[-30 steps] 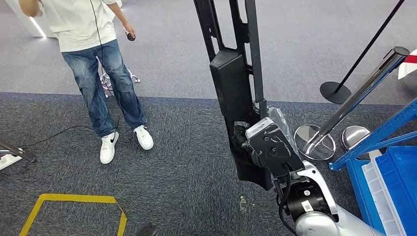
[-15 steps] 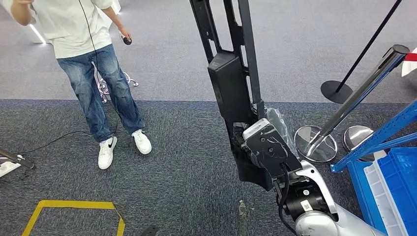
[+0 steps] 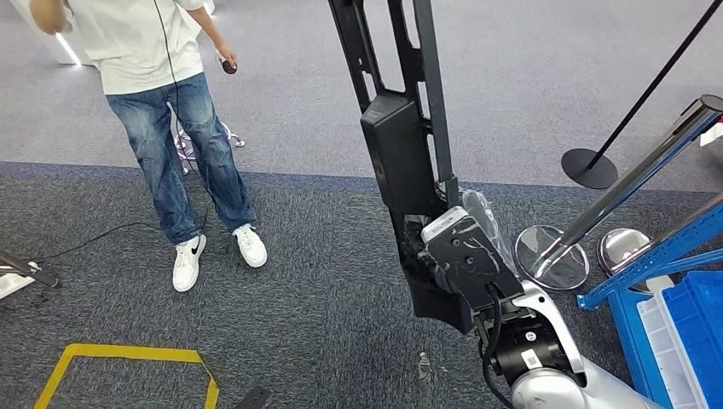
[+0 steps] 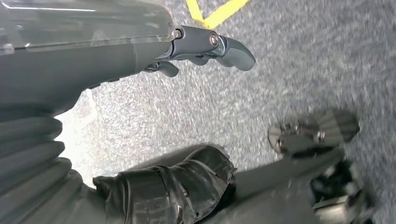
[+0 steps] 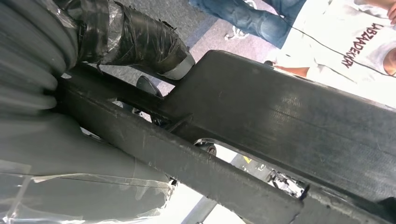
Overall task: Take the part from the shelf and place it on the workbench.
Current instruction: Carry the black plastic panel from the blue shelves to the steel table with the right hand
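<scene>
Black plastic is what I am seeing most of: the long part point(image 3: 401, 162) is standing nearly upright in the head view, its top running out of the picture and its lower end sitting low over the grey carpet point(image 3: 298, 290). I am holding it near that lower end with the right hand point(image 3: 452, 260), whose fingers point(image 5: 140, 39) are wrapping round the part's frame in the right wrist view, clenched on it. Beyond the part in that wrist view I am catching a person's white shirt.

My left hand point(image 4: 140, 60) is hanging over the carpet with nothing in it; its fingers point(image 4: 224, 46) are reaching out loosely, apart from the thumb point(image 4: 187, 182).

A person point(image 3: 162, 102) in a white shirt and blue jeans is standing on the carpet well to the left of the part, holding a small dark object. Yellow tape point(image 3: 128, 358) is marking a rectangle on the floor near my left side. To the right, a tilted chrome stanchion post point(image 3: 631, 179) is rising from a round base, near a blue shelf frame point(image 3: 656, 256) and a blue crate point(image 3: 691, 332).
</scene>
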